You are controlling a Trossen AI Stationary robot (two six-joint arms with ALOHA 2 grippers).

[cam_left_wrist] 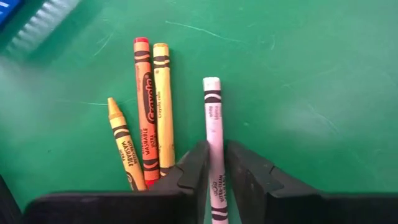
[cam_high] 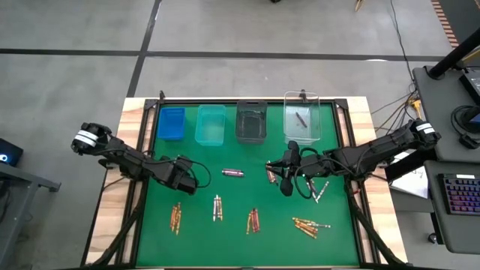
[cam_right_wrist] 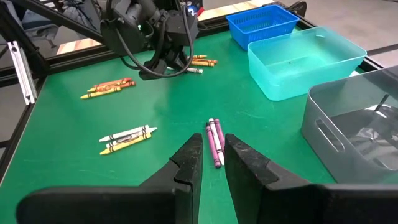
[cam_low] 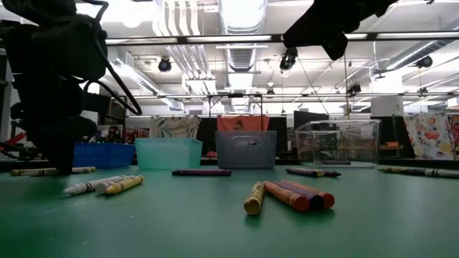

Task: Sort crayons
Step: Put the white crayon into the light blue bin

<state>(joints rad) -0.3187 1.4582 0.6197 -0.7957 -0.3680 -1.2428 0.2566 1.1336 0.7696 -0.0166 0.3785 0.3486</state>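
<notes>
My left gripper (cam_left_wrist: 214,165) is low on the left side of the green mat (cam_high: 232,240), and its fingers sit tight against both long sides of a white crayon (cam_left_wrist: 212,118), which lies flat on the mat. To do this well, I think I should squeeze evenly across the paper wrap and lift straight up. That way the thin stick should not roll or pivot, and I won't nudge its neighbours. A red crayon (cam_left_wrist: 146,106) and two gold crayons (cam_left_wrist: 163,99) lie just to one side, parallel and close but apart from mine.

The white crayon is slim and round, with black bands and small print on its wrapper, and its flat end points away from me. It will probably slip easily.

My right gripper (cam_right_wrist: 213,155) hangs mid-mat over a pair of purple crayons (cam_right_wrist: 215,140), with its fingers slightly apart and nothing in them.
</notes>
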